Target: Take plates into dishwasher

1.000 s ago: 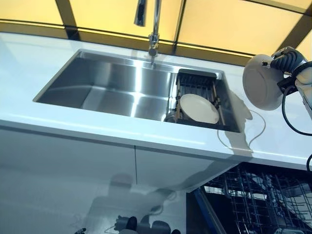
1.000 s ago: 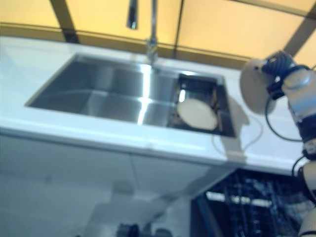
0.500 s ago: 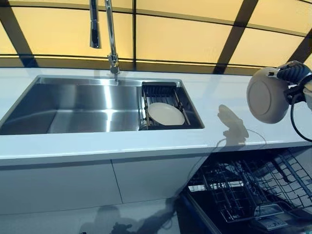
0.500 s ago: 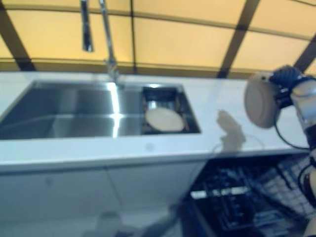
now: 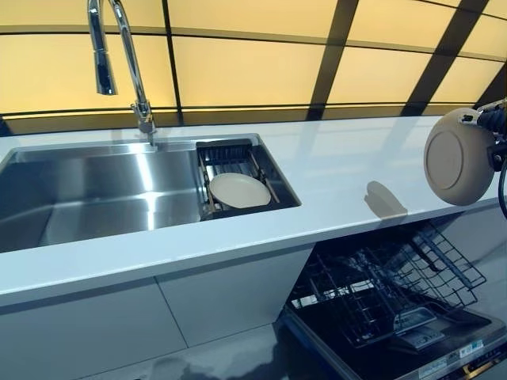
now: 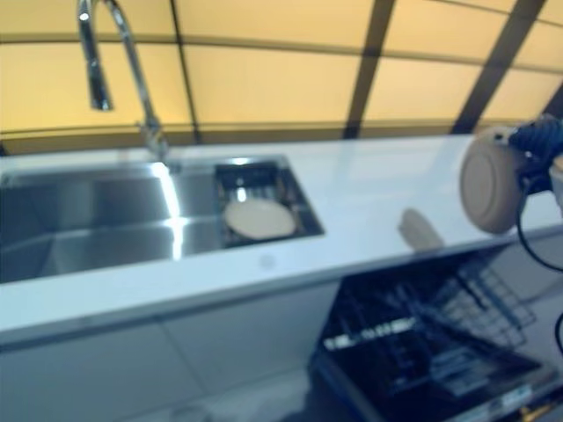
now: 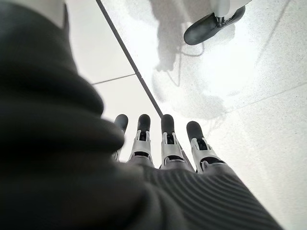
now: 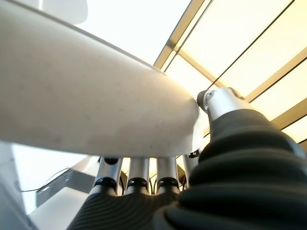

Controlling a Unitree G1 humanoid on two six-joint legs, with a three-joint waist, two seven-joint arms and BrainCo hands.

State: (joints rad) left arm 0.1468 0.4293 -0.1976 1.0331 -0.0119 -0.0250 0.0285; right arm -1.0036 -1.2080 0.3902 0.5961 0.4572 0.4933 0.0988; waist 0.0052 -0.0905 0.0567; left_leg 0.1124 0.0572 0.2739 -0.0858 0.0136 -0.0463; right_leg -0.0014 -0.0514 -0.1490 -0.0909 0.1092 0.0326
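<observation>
Yellow-lit panels back a white tabletop (image 5: 333, 170); at the left eye frame's right edge a cream plate (image 5: 458, 157) hangs upright above the open dishwasher rack (image 5: 388, 286), gripped by the right hand (image 5: 493, 120). Another plate (image 5: 239, 190) lies in the sink's rack at centre-left. Right eye view agrees. Left wrist: left hand (image 7: 163, 143) relaxed, empty. Right wrist: fingers (image 8: 139, 175) and thumb seemingly pinch the rim. Stiff, smooth, breakable; hold by the rim.

A cream plate (image 5: 457, 157) is held up on edge by the right hand (image 5: 493, 120), its underside facing the sink, above the open dishwasher (image 5: 396, 297). Another cream plate (image 5: 239, 190) lies tilted in the sink's rack (image 5: 230, 155).
</observation>
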